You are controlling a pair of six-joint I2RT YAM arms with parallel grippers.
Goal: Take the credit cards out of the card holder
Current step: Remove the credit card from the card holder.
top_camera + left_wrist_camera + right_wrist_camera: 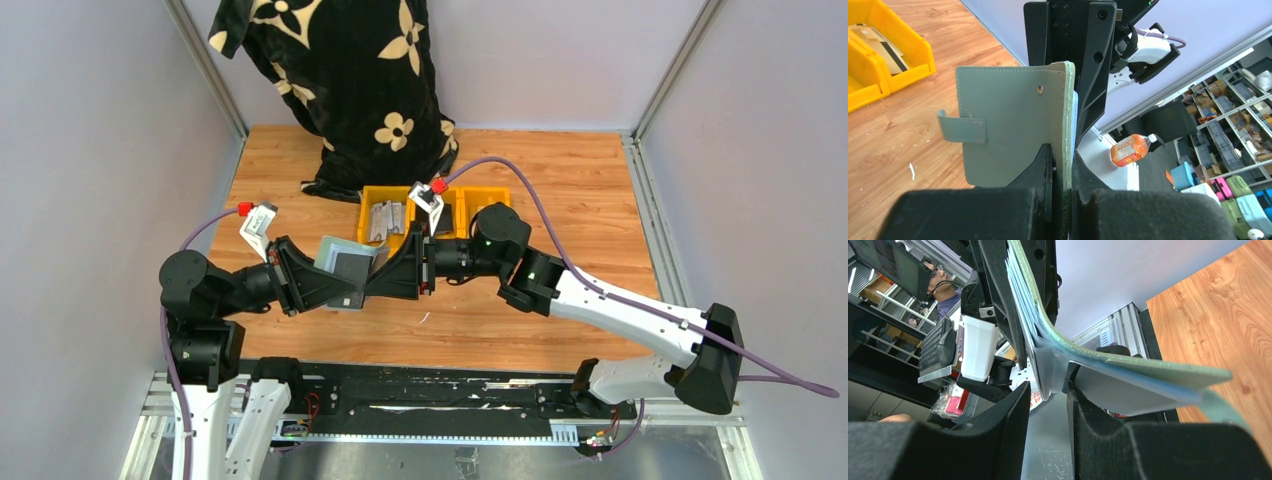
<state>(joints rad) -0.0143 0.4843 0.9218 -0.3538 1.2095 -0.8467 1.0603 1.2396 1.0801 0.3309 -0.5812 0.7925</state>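
My left gripper (1062, 155) is shut on the lower edge of the sage-green card holder (1013, 115) and holds it upright above the table, snap tab (963, 127) hanging to the left. In the top view the card holder (335, 252) sits between my left gripper (348, 282) and my right gripper (378, 265), which faces it. In the right wrist view my right gripper (1048, 390) is open. A grey credit card (1048, 365) sticks out of the pale blue pockets, its end between the two fingers. The holder's green cover (1148, 371) bends away to the right.
Yellow bins (372, 193) stand behind the grippers and hold cards, among them a tan one with a dark stripe (879, 46). A black flowered cloth (350, 80) hangs at the back of the wooden table (560, 200). Grey walls close both sides.
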